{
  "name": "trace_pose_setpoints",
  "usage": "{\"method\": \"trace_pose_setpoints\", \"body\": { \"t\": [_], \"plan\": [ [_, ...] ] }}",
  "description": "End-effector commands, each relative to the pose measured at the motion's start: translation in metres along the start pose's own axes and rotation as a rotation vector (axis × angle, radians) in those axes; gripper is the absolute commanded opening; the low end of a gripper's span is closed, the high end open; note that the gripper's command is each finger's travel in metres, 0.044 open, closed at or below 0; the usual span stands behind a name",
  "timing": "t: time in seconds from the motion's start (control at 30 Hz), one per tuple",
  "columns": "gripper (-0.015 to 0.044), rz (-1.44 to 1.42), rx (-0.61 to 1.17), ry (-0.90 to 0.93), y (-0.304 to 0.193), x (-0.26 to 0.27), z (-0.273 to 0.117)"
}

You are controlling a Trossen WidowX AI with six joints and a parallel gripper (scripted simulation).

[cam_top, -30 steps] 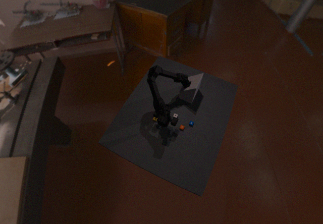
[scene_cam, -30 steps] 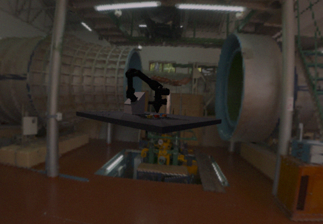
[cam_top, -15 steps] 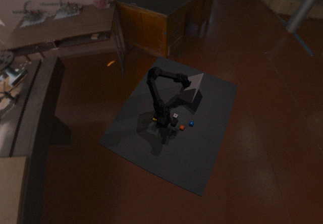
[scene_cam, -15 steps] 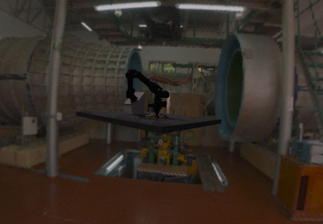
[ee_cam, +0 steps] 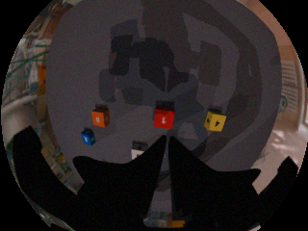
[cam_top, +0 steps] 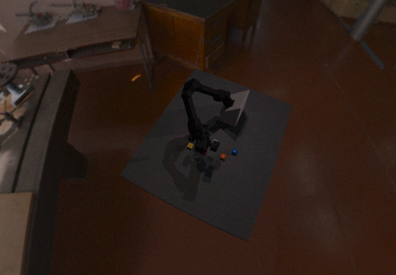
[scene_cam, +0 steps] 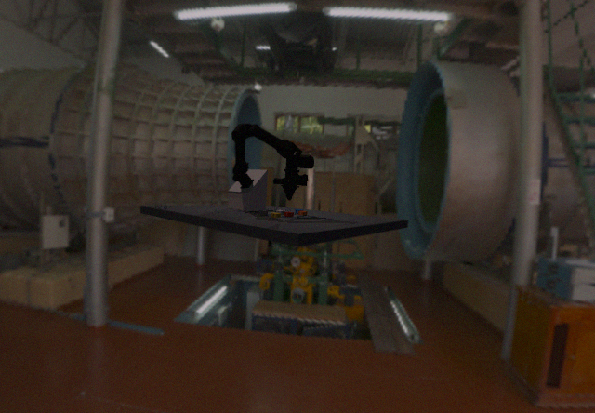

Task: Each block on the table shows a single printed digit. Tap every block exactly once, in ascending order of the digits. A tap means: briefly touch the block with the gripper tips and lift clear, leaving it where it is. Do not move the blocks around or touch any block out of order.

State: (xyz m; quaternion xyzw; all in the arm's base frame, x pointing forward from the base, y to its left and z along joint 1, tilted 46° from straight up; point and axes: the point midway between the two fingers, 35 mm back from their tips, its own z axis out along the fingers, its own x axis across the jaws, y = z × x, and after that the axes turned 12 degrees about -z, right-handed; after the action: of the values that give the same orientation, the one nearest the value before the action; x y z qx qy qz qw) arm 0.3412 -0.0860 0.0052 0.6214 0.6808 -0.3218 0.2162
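My gripper [scene_cam: 289, 198] [ee_cam: 167, 139] is shut and empty, pointing down above the blocks. A red block [cam_top: 205, 152] [scene_cam: 288, 214] [ee_cam: 164, 118] showing 1 lies just beyond the fingertips in the wrist view. A yellow block [cam_top: 190, 145] [scene_cam: 275, 215] [ee_cam: 215, 121], apparently 4, is to its right there. An orange block [cam_top: 223, 156] [ee_cam: 100, 117], seemingly 0, and a blue block [cam_top: 234, 152] [ee_cam: 89, 138] with an unclear digit are to its left. A white block [ee_cam: 138, 154] is partly hidden by the left finger; its digit is unreadable. The fingertips are hidden in the top view.
The dark tabletop [cam_top: 230, 208] [scene_cam: 202, 216] carries the arm and blocks. A pale slanted panel [cam_top: 242, 105] [scene_cam: 256, 190] stands near the arm's base. The arm's shadows fall across the blocks' area.
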Motion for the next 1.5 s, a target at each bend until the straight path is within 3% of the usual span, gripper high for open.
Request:
{"method": "trace_pose_setpoints", "body": {
  "t": [0.0,0.13,0.33,0.6,0.73,0.8,1.47],
  "plan": [
    [0.002,0.009,-0.028,0.0,0.001,0.0,-0.047],
    [0.002,0.009,-0.028,0.001,0.001,-0.004,-0.047],
    [0.002,0.009,-0.027,-0.004,-0.008,-0.097,-0.047],
    [0.002,0.009,-0.027,-0.004,-0.008,-0.097,-0.044],
    [0.002,0.01,-0.027,-0.005,-0.005,-0.098,0.02],
    [0.002,0.01,-0.027,-0.008,-0.006,-0.098,0.033],
    [0.002,0.01,-0.026,-0.008,-0.006,-0.098,0.055]
  ]
}}
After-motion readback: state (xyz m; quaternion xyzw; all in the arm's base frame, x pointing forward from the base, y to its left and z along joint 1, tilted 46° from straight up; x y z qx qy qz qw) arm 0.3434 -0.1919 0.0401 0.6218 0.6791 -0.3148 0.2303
